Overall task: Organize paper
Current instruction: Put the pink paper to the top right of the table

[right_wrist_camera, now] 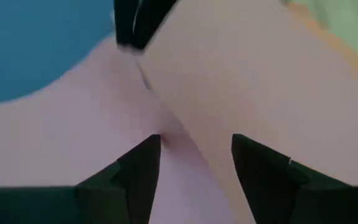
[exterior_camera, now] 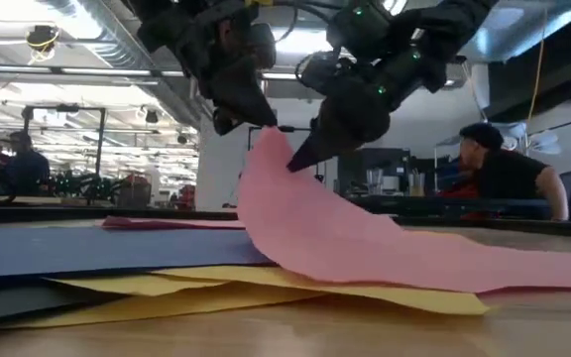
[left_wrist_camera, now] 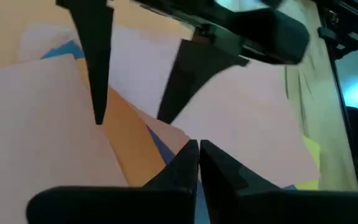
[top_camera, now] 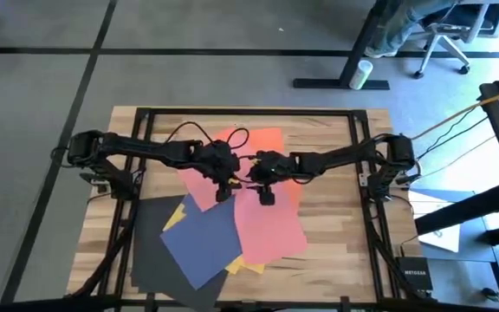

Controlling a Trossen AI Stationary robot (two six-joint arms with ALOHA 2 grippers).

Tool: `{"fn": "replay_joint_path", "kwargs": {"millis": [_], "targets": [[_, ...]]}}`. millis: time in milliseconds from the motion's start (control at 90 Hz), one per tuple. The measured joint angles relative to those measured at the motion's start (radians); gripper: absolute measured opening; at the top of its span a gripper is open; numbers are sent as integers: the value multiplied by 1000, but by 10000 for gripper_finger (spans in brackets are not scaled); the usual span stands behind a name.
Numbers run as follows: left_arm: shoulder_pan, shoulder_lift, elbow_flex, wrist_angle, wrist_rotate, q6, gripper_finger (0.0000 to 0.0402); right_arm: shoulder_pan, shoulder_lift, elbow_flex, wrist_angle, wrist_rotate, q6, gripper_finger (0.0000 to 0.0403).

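Wooden table (top_camera: 336, 234): bare boards along its right side and far edge; coloured sheets crowd the left and near part.
Dark grey sheet (top_camera: 150, 251): lowest layer, near left, cut off at the near edge.
Navy sheet (top_camera: 199, 238): over the grey, yellow corners poking out beneath.
Left gripper (top_camera: 223, 192): fingers pressed together on the pink sheet (top_camera: 262, 230), its edge lifted into a peak.
Right gripper (top_camera: 265, 195): just beside, fingers apart, straddling the raised pink fold.
Orange sheet (top_camera: 262, 141): partly hidden under both arms.
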Motion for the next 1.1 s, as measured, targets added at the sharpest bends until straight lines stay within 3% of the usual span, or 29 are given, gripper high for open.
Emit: {"fn": "replay_joint_path", "kwargs": {"millis": [333, 778, 1100], "targets": [[-3, 0, 0, 1, -1, 5, 0, -1, -1, 5, -30, 39, -34, 10], [-1, 0, 0, 2, -1, 7, 0, 5, -10, 5, -62, 50, -44, 0], [0, 1, 0, 6, -13, 22, 0, 57, -92, 5, -222, 161, -40, 0]]}}
